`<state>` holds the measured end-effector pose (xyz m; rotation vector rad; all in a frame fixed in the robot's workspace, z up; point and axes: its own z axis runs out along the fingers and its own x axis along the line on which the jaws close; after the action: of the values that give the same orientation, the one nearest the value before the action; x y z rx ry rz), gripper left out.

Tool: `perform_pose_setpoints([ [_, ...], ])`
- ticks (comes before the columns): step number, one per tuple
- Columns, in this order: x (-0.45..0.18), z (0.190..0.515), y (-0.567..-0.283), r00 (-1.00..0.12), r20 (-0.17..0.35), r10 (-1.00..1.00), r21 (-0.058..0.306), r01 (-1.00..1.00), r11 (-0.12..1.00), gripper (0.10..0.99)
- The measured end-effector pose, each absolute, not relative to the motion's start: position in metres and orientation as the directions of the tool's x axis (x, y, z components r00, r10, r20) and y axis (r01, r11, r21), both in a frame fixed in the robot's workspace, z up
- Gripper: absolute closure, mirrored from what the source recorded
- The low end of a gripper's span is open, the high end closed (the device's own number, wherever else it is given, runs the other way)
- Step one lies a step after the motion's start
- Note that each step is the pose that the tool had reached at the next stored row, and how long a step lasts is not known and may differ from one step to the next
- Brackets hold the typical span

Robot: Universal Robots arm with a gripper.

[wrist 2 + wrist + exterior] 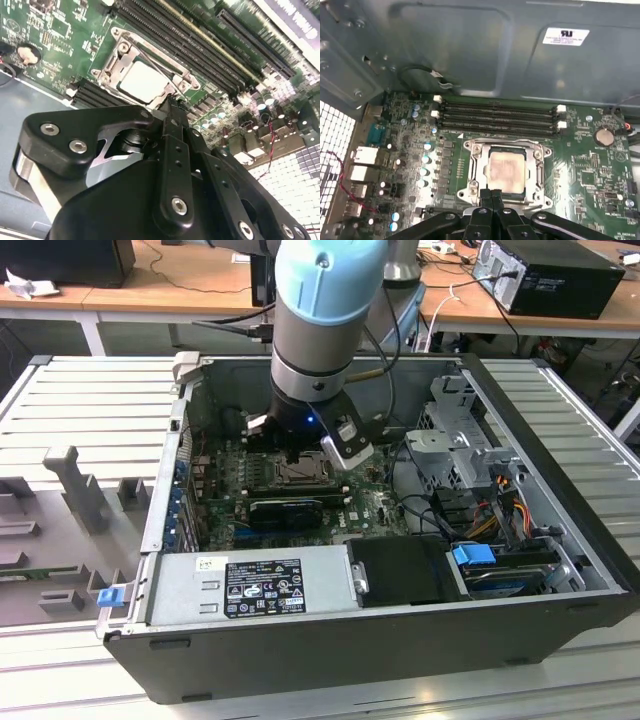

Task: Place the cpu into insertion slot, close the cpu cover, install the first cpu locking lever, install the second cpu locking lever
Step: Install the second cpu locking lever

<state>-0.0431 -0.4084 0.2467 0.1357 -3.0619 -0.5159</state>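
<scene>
The cpu [506, 171] lies flat in the insertion slot [298, 472], its dull silver face up. The cpu cover [479, 165], a metal frame plate, lies down around it. Both also show in the second wrist view: cpu [142, 80], cover [117, 55]. A thin wire lever [162, 67] crosses the cover's corner towards my fingertips. My gripper [492, 194] is shut, fingers pressed together, with its tip at the socket's edge [172, 102]. In the exterior view the gripper [300, 455] hangs right over the socket inside the open computer case.
Several long black memory slots [497, 117] run beside the socket, with the case wall [470, 45] behind. A long black card [290, 510], the power supply [255, 585], a drive cage [455, 440] and coloured cables [500, 510] crowd the case.
</scene>
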Motion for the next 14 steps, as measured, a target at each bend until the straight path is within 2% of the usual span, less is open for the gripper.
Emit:
perform_pose_setpoints([
  [5, -0.043, 0.240, -0.419, -0.996, 0.019, -0.089, 0.324, -0.078, 0.943, 0.980],
  [14, -0.061, 0.218, -0.418, -0.996, 0.020, -0.089, 0.324, -0.078, 0.943, 0.980],
])
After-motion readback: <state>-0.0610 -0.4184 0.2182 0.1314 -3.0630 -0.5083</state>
